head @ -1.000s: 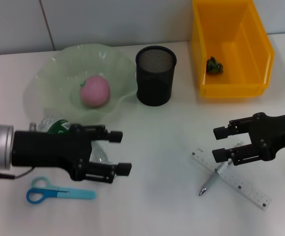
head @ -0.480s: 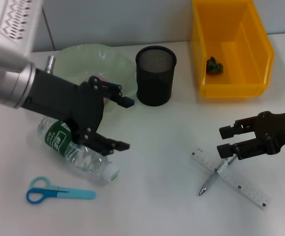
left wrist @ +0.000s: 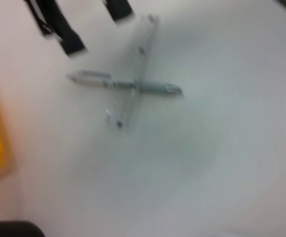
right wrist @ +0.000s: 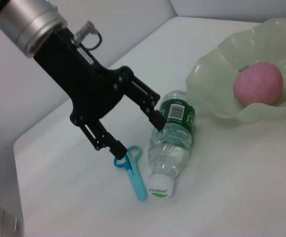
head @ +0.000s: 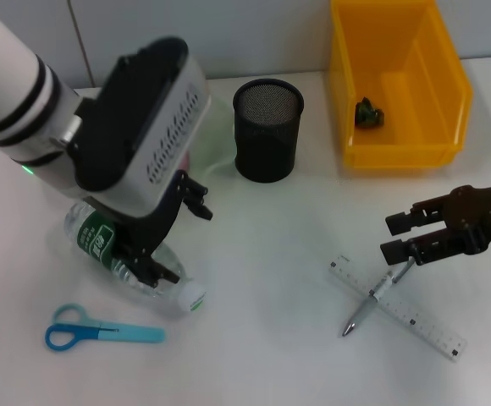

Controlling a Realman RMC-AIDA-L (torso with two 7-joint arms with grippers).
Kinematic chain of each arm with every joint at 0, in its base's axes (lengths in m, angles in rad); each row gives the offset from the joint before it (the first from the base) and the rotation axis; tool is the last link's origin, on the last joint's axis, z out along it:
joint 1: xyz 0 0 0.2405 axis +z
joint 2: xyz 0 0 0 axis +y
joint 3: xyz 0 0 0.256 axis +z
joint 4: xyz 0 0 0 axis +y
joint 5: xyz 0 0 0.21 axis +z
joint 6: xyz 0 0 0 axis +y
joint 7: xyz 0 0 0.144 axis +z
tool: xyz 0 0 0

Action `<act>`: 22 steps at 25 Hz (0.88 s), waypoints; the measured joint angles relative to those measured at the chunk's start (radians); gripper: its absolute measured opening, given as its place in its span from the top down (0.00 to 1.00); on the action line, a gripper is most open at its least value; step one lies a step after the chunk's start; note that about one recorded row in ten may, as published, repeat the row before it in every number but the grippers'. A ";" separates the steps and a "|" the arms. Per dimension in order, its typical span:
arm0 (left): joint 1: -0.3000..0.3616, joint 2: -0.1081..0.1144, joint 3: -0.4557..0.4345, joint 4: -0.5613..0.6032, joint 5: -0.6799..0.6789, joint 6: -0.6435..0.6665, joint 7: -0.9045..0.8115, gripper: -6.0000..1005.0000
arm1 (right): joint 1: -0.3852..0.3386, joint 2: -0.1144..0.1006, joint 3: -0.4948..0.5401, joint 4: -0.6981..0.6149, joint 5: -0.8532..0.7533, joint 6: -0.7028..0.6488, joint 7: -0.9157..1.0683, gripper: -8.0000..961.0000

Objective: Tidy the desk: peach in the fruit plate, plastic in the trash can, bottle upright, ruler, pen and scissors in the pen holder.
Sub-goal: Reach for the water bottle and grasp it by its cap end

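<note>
A white desk, seen from the robot's head, nearest things first. At the near left lie blue scissors [head: 102, 330], flat, handles to the left. At the near right a clear ruler [head: 398, 307] lies aslant with a pen [head: 374, 298] crossed over it.

Just beyond the scissors a plastic bottle [head: 135, 264] lies on its side, green label toward the far left, white cap toward the near right. The left gripper [head: 171, 238] hangs over it with jaws spread wide, its fingers still above the bottle's body; whether they touch it cannot be told. The right wrist view shows the open black fingers [right wrist: 150, 106] up to the left of the bottle [right wrist: 172, 143], the scissors [right wrist: 133, 170] just beside its cap.

On the right, the right gripper [head: 408, 237] hovers over the upper end of the pen, its jaws open and holding nothing.

Farther back stands a black mesh pen holder [head: 267, 129], upright. To its left the pale green fruit plate [right wrist: 241, 84] holds a pink peach [right wrist: 258, 83]; the left arm hides most of it from the head view. At the far right a yellow bin [head: 398, 80] contains a small dark green scrap [head: 369, 112].
</note>
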 joint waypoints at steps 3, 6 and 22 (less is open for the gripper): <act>-0.002 -0.001 0.026 0.000 0.025 0.003 0.007 0.16 | 0.008 -0.004 0.001 0.000 -0.006 0.002 0.013 0.25; 0.002 -0.001 0.047 0.002 0.046 0.018 0.023 0.16 | 0.018 -0.013 0.011 0.001 -0.019 0.003 0.031 0.25; 0.023 -0.006 0.213 0.006 0.072 -0.021 0.052 0.16 | 0.017 -0.019 0.029 0.005 -0.025 -0.003 0.054 0.25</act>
